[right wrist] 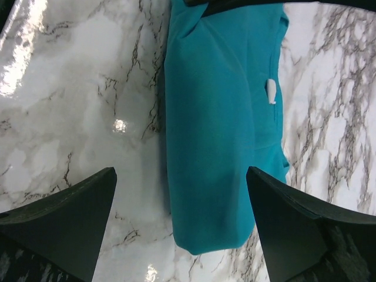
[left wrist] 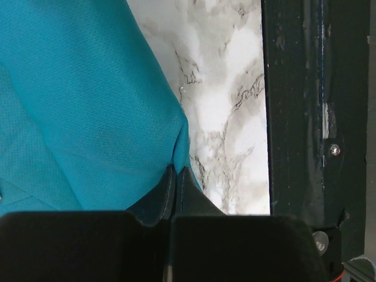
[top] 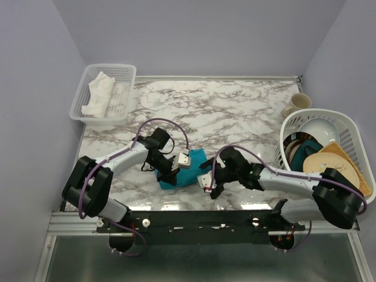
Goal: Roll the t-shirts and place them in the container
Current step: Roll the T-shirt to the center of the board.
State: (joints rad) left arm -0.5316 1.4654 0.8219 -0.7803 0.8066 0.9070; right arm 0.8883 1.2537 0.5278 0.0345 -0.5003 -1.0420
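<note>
A teal-blue t-shirt (top: 189, 166) lies folded into a narrow strip on the marble table, between my two grippers. My left gripper (top: 171, 174) is at its near left side. In the left wrist view the jaws are closed together and pinch the shirt's edge (left wrist: 178, 169); the fabric (left wrist: 82, 106) fills the left of that view. My right gripper (top: 207, 184) is open, just right of the shirt. In the right wrist view the strip's rounded end (right wrist: 223, 176) lies between the spread fingers (right wrist: 70, 211), apart from both. A small pale label (right wrist: 271, 92) shows on the shirt.
A clear basket (top: 120, 73) with a white cloth (top: 98, 94) stands at the back left. A white basket (top: 352, 126) at the right holds plates and a dark-teal dish (top: 302, 154). A beige mug (top: 297, 104) stands behind it. A black rail (left wrist: 317, 117) runs along the near table edge.
</note>
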